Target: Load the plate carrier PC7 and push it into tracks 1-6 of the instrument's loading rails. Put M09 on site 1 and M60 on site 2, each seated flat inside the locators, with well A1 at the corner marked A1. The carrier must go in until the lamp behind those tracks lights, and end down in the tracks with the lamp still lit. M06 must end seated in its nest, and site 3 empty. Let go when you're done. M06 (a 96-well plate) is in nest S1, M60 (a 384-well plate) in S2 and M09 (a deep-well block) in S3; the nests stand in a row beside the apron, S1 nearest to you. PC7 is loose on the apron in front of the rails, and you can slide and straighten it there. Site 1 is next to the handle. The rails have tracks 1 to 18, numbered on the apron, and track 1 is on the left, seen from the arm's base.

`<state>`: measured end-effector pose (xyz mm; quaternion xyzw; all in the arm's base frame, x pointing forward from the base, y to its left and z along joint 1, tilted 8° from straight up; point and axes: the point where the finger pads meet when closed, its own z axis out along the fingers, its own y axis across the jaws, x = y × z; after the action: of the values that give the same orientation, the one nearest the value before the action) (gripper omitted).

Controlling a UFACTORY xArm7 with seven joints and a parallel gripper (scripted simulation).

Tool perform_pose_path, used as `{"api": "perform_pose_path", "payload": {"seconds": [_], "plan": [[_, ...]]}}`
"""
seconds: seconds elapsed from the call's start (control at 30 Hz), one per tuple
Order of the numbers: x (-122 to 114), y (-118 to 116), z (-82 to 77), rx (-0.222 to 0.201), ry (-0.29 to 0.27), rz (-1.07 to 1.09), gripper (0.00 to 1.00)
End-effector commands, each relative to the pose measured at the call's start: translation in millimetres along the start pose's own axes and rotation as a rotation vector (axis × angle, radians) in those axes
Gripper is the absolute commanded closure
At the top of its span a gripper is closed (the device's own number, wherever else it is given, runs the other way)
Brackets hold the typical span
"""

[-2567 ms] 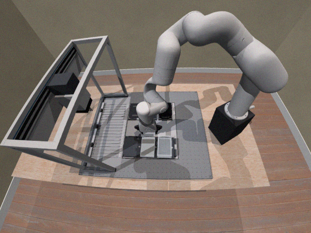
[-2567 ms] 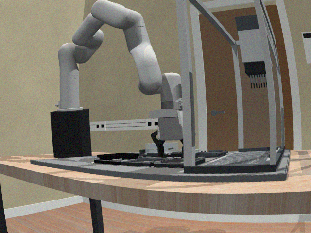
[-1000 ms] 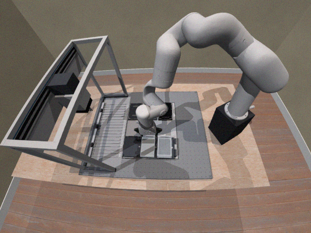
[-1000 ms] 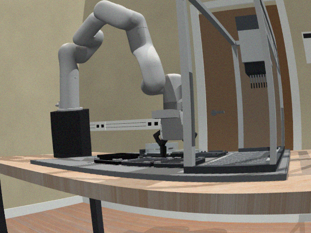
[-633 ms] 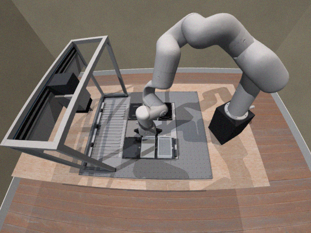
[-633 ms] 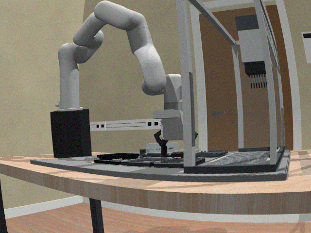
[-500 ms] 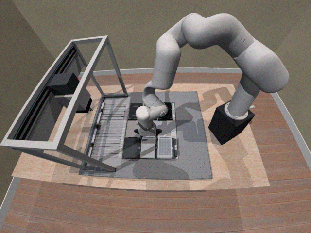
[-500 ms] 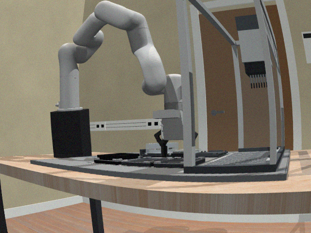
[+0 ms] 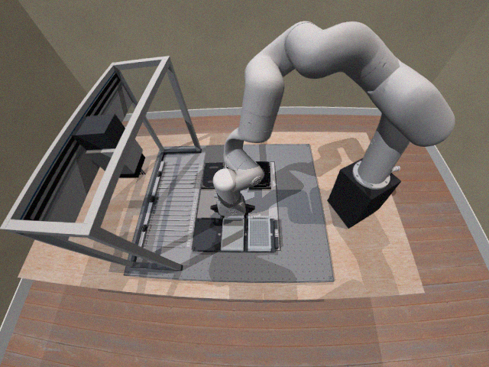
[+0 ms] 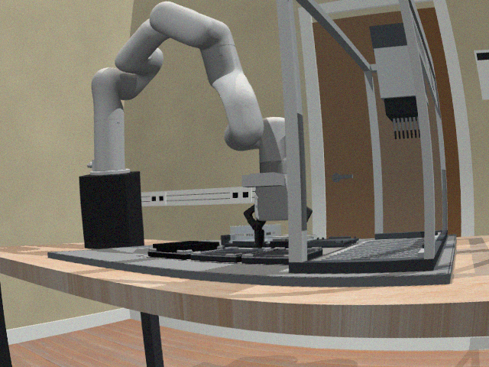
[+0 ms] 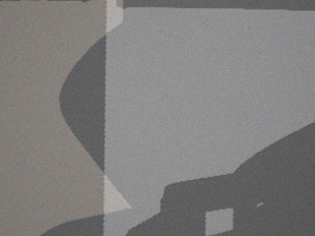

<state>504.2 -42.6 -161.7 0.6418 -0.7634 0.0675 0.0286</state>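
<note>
Plate carrier PC7 [image 9: 236, 234] lies on the apron in front of the low-numbered end of the rails [image 9: 171, 201]. A plate with visible wells [image 9: 260, 232] sits on the carrier's site nearest the arm base. A smooth grey plate [image 9: 231, 234] sits on the middle site. The site nearest the rails [image 9: 205, 235] is dark and empty. I cannot read any labels. My gripper [image 9: 233, 209] is open and empty. It hangs low over the apron between the carrier and the nest row [image 9: 237, 174], and it also shows in the side view [image 10: 278, 231]. The wrist view shows only mat and shadow.
The instrument's grey frame [image 9: 95, 157] stands over the rails with a dark pipetting head [image 9: 100, 132] inside. The arm's black base block [image 9: 361, 193] stands at the right. The nests look dark, and my wrist partly hides them. One frame post [image 10: 294, 157] hides one of my fingers.
</note>
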Motion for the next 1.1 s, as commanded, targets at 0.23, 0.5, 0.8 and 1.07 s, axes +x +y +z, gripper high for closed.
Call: {"api": "perform_pose_path", "payload": {"seconds": [0.23, 0.5, 0.8, 1.07], "plan": [[-7.3, -1.9, -1.6, 0.004, -0.002, -0.001, 0.00], [-7.9, -1.9, -1.5, 0.004, -0.002, -0.001, 0.00], [-7.9, -1.9, -1.5, 0.004, -0.002, -0.001, 0.00], [-6.6, -1.9, -1.5, 0.004, -0.002, -0.001, 0.00]]}}
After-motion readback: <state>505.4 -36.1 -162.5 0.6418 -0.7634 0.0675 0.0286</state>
